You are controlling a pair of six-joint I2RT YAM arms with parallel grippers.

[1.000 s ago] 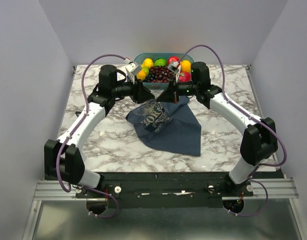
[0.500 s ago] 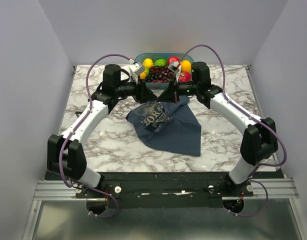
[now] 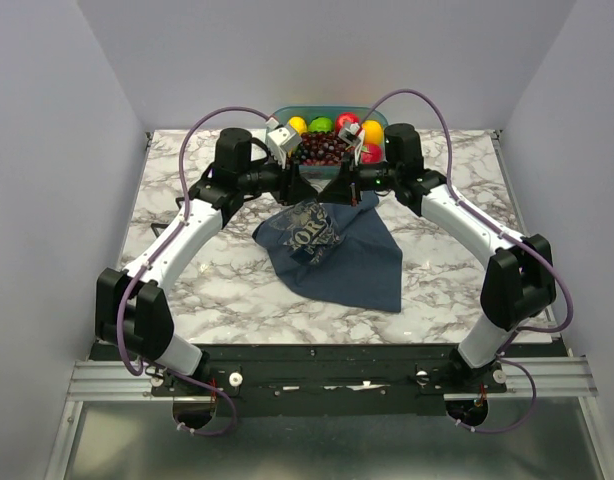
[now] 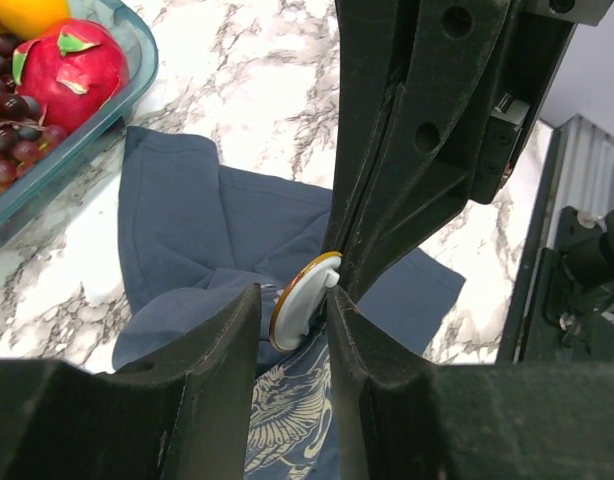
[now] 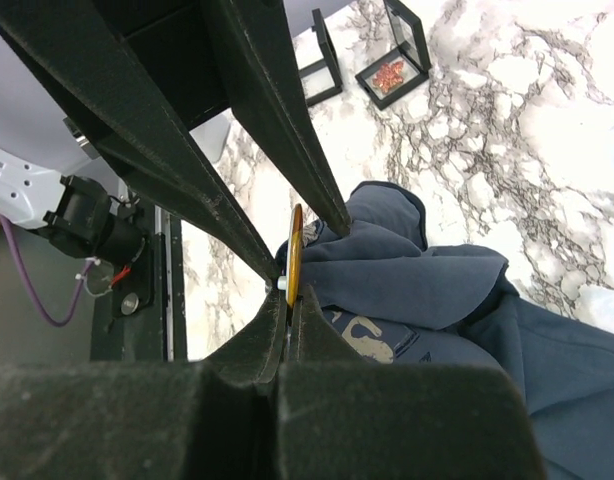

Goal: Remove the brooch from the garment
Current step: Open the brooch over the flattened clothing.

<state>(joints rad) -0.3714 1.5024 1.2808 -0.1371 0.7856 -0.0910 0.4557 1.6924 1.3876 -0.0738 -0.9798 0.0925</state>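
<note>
A dark slate-blue sleeveless cloth garment is spread over the middle of the white-and-grey marbled table, with its pale printed graphic turned up on the left part. The far edge of the cloth is bunched into folds. Just above them the brooch is held, seen here as a small round disc with a white face and a gold rim. The right pincer is closed tightly on the disc's edge. The left pincer is parted narrowly, with one finger on each side of the disc. Whether the pin is free of the cloth cannot be told. At the far edge a teal plastic bin is set, filled with dark grapes and coloured fruit.
</note>
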